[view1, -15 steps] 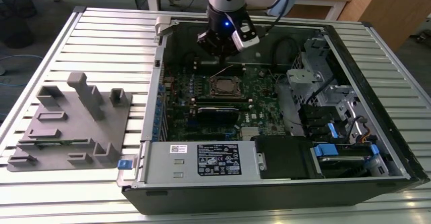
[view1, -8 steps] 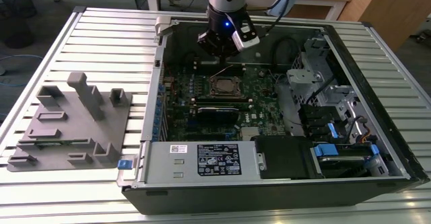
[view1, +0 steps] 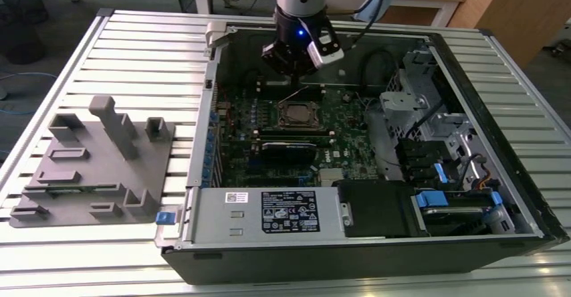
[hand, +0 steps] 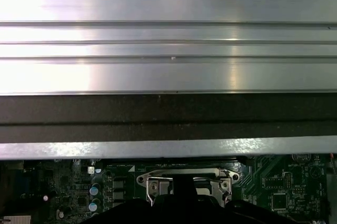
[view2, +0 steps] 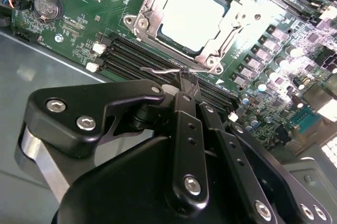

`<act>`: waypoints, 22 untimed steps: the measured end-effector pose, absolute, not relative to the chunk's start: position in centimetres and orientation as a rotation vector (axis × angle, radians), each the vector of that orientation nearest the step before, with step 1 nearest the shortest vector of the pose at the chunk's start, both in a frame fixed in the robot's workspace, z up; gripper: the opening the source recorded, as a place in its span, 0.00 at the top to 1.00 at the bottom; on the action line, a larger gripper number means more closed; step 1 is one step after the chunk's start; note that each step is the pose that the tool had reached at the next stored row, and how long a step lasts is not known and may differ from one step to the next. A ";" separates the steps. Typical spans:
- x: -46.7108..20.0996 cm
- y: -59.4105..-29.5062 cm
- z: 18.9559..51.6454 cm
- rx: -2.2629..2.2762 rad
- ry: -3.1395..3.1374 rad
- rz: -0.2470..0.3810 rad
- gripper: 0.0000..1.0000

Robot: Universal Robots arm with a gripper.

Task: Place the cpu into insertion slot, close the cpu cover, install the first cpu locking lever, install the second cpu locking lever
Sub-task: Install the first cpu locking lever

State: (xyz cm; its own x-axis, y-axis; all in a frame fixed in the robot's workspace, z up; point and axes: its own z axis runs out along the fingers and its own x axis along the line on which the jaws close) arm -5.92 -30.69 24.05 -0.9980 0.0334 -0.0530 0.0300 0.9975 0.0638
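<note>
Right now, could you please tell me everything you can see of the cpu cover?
The cpu cover is a thin, silvery metal frame with a large square cutout through which the cpu's dull grey top shows. It lies flat and closed on the green board, with screw heads by its corners. A thin wire lever runs beside one edge, and the end effector hovers right there; whether either touches the cover I cannot tell.
</note>
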 end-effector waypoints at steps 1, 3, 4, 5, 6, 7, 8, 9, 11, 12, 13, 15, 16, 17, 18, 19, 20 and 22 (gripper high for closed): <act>-5.9 -30.7 24.0 0.049 3.084 0.096 0.89; -5.9 -30.7 23.9 0.048 3.075 0.095 0.89; -6.0 -30.7 23.8 0.048 3.067 0.095 0.89; -6.0 -30.7 23.7 0.047 3.059 0.095 0.89; -6.1 -30.7 23.7 0.047 3.049 0.095 0.89; -6.1 -30.7 23.7 0.046 3.042 0.095 0.89; -6.2 -30.7 23.7 0.046 3.038 0.095 0.89; -6.2 -30.7 23.7 0.046 3.038 0.095 0.89; -6.2 -30.7 23.6 0.046 3.037 0.098 0.89; -6.2 -30.7 23.6 0.047 3.034 0.112 0.89; -6.2 -30.7 23.6 0.047 3.031 0.126 0.89; -6.2 -30.7 23.6 0.048 3.028 0.133 0.89; -6.2 -30.7 23.6 0.048 3.027 0.134 0.89; -6.2 -30.7 23.5 0.047 3.025 0.135 0.89; -6.3 -30.7 23.4 0.047 3.022 0.136 0.89; -6.3 -30.7 23.3 0.047 3.021 0.138 0.89; -6.4 -30.7 23.2 0.047 3.020 0.140 0.89; -6.5 -30.7 23.1 0.047 3.018 0.144 0.89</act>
State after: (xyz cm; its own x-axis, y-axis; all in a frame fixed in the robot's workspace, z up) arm -6.49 -30.70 23.08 -0.9924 0.0369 -0.1175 0.0255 0.9950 0.0970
